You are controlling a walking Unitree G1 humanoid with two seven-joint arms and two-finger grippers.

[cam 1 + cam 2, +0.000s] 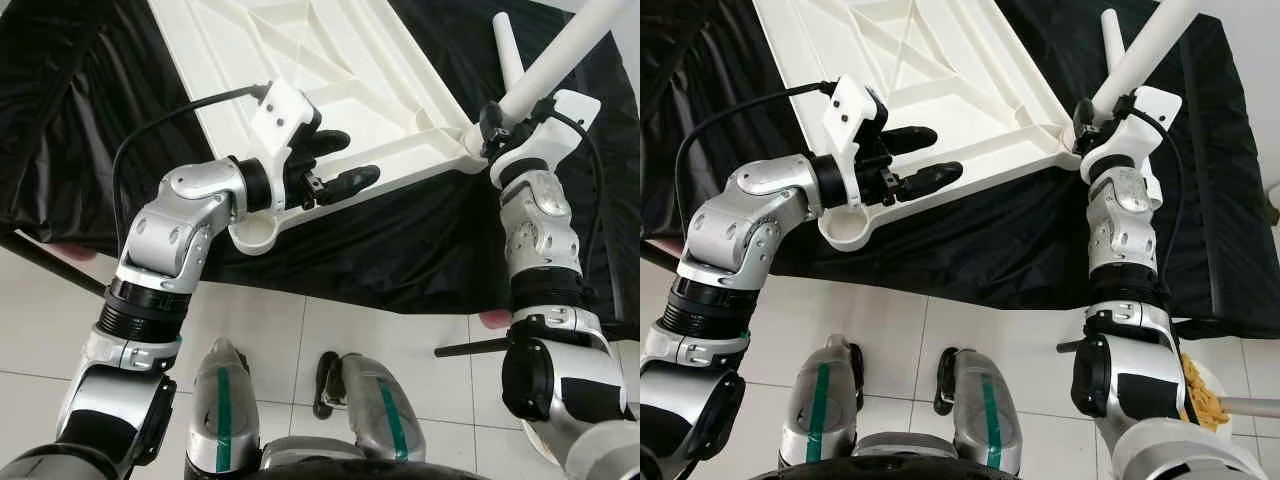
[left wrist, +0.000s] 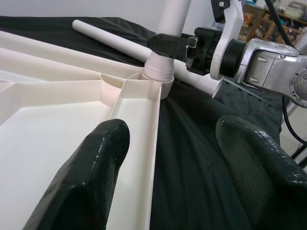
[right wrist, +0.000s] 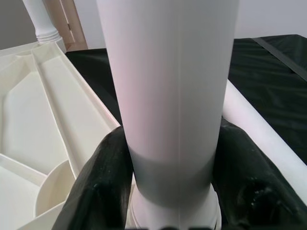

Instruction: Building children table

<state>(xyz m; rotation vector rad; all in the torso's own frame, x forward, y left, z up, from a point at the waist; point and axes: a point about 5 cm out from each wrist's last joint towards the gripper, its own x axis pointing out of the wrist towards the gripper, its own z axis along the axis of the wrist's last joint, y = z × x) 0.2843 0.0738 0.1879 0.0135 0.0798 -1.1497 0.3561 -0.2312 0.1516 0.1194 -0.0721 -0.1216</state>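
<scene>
Two claws are at the white tabletop [image 1: 330,90], which lies upside down, ribs showing, on a black cloth [image 1: 400,250] that drapes a bench. On the right, the right claw [image 1: 492,128] is clamped around the base of a white leg [image 1: 560,55], black fingers [image 3: 103,191] pressed to either side of the tube just above the corner socket. That leg stands up out of the tabletop's near right corner and tilts toward the upper right. A second white leg [image 1: 508,50] lies loose on the cloth just behind it, touching nothing of the claw.

Over to the left: the left claw [image 1: 335,165] hovers at the tabletop's near edge, fingers [image 2: 91,177] spread apart, one above the ribbed underside and one out over the cloth, holding nothing. Just beside that wrist sits the round empty socket [image 1: 255,235] of the near left corner.

The left wrist view looks along the near edge rail straight at the right claw and the standing leg. Below, the robot's own legs stand on a pale tiled floor [image 1: 300,330].
</scene>
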